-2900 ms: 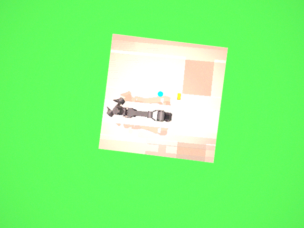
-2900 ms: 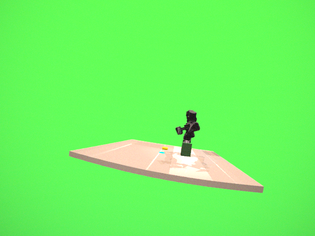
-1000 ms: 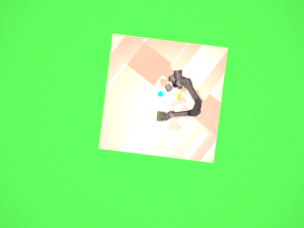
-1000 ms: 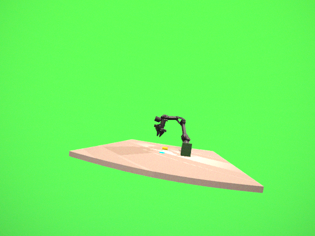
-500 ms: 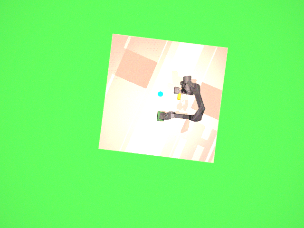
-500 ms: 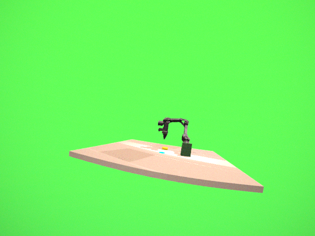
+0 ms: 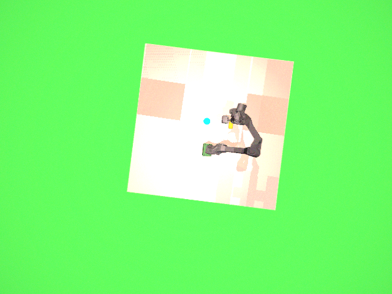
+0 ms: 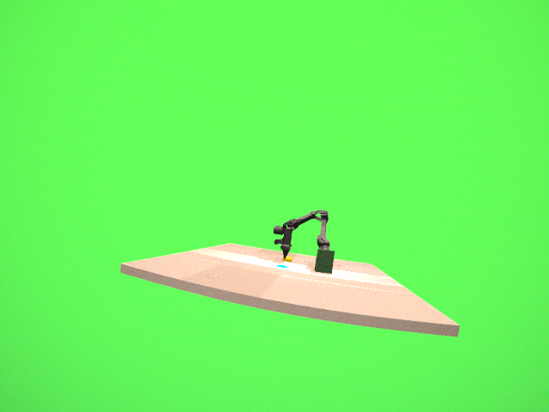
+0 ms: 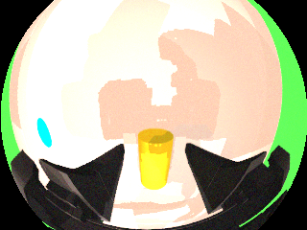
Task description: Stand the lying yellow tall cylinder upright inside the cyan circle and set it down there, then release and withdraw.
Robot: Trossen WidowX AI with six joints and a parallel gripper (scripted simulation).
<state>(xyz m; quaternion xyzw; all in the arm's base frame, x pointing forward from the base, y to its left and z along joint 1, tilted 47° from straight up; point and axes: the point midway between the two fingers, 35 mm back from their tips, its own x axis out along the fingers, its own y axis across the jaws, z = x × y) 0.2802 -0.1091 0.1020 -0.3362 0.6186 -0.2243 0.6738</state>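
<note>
My end effector point(image 8: 285, 258) point(image 9: 155, 149) is parted, gripping nothing; between its fingers, at the wrist view's lower centre, the yellow cylinder point(image 7: 230, 125) point(image 8: 288, 258) point(image 9: 154, 163) lies on the bench point(image 7: 164, 158) point(image 8: 310, 305) point(image 9: 120, 62).

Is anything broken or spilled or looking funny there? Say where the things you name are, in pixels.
Nothing looks broken or spilled. The yellow cylinder point(image 7: 230, 125) point(image 8: 288, 258) point(image 9: 153, 165) lies on its side, away from the cyan circle point(image 7: 206, 120) point(image 8: 282, 266) point(image 9: 44, 132), but the job is to stand it up there.

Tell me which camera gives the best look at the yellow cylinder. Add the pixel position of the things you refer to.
The wrist view: the yellow cylinder point(image 7: 230, 125) point(image 8: 288, 258) point(image 9: 153, 160) appears largest there, lying between the open gripper's point(image 9: 154, 146) fingers. The top view shows a small yellow patch partly under the arm; the exterior view, a tiny yellow shape beside the fingertips.
</note>
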